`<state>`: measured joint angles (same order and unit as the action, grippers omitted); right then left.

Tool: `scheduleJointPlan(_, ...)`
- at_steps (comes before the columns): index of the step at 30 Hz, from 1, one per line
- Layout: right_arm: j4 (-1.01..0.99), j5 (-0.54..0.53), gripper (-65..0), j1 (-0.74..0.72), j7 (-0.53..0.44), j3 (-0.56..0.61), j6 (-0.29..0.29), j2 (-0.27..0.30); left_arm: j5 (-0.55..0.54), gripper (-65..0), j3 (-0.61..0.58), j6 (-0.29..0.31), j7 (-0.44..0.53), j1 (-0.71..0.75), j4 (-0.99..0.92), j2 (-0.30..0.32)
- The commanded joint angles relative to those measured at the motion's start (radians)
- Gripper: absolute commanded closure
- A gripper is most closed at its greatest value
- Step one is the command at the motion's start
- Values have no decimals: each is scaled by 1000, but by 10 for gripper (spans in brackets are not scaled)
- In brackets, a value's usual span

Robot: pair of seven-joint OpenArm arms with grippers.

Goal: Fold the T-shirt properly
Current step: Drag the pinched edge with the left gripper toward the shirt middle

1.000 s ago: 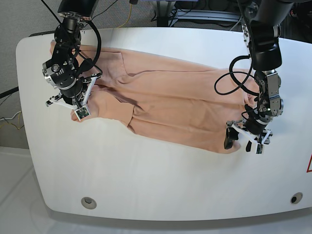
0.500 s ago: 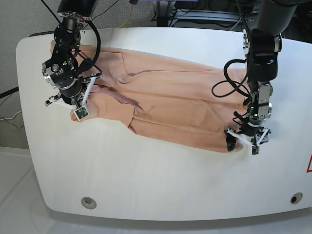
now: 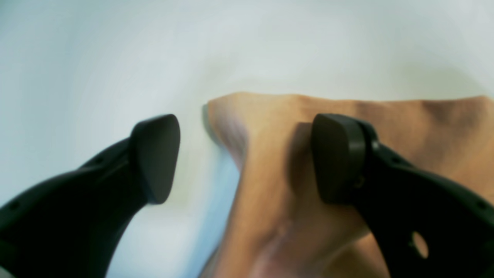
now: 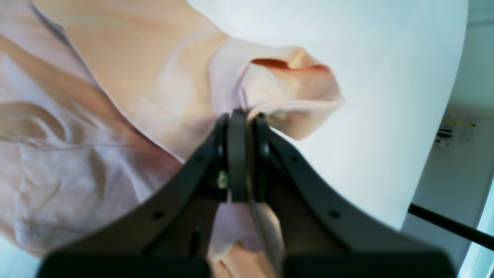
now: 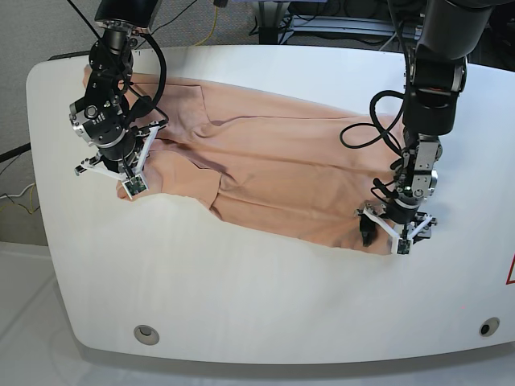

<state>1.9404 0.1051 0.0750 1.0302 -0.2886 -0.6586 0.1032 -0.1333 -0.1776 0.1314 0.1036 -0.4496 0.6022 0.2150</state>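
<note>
T-shirt corner sits between open left hand; right hand pinches fabric.

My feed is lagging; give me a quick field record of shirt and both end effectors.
shirt: T-shirt spread wrinkled across the table
left end effector: open, straddling the shirt's corner, one finger over fabric, the other over bare table
right end effector: shut on a fold of the shirt's edge
fold: not yet made

We see the T-shirt: peach-pink, wrinkled | spread flat across the upper middle of the base view, upper left to lower right | one fold creased near centre.
</note>
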Motion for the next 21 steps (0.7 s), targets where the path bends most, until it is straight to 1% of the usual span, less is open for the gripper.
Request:
scheduleJointPlan(1, 18, -2, 0, -16, -15, -2, 0, 13, 14, -492, -1, 6, -52, -7, 15, 8)
scheduleJointPlan(3, 18, 0, 0, -16, -15, -2, 0, 13, 13, -490, -1, 17, -75, -10, 15, 8)
scheduleJointPlan(5, 18, 0, 0, -17, -15, -2, 0, 13, 13, -476, 0, 55, -89, -13, 15, 8)
scheduleJointPlan(6, 18, 0, 0, -17, -15, -2, 0, 13, 13, -455, 2, 81, -95, -13, 15, 7)
scheduleJointPlan(7, 18, 0, 0, -17, -15, -2, 0, 13, 11, -420, 3, 112, -97, -13, 15, 7)
scheduleJointPlan(8, 18, 0, 0, -17, -15, -2, 0, 13, 11, -388, 3, 130, -97, -15, 15, 7)
scheduleJointPlan(9, 18, 0, 0, -17, -15, -2, 0, 13, 10, -324, 5, 155, -100, -15, 15, 7)
scheduleJointPlan(10, 18, 0, 0, -17, -15, -2, 0, 13, 10, -280, 6, 162, -106, -15, 15, 7)
scheduleJointPlan(12, 18, 0, 0, -17, -15, -2, 0, 13, -2, -147, 23, 172, -124, -15, 15, 7)
scheduleJointPlan(13, 18, 0, 0, -17, -15, -2, 0, 13, -10, -96, 31, 175, -132, -15, 15, 7)
scheduleJointPlan(14, 18, 0, 0, -17, -15, -2, 0, 13, -21, -29, 39, 178, -143, -15, 15, 7)
scheduleJointPlan(15, 18, 0, 0, -17, -15, -2, 0, 13, -27, 0, 42, 184, -147, -15, 15, 7)
scheduleJointPlan(17, 18, 0, 0, -17, -15, -2, 0, 13, -42, -5, 49, 216, -161, -15, 15, 7)
scheduleJointPlan(19, 18, 0, 0, -17, -15, -2, 0, 13, -48, -31, 54, 253, -170, -15, 15, 7)
scheduleJointPlan(21, 18, 0, 0, -17, -15, -2, 0, 13, -62, -26, 56, 282, -176, -15, 15, 7)
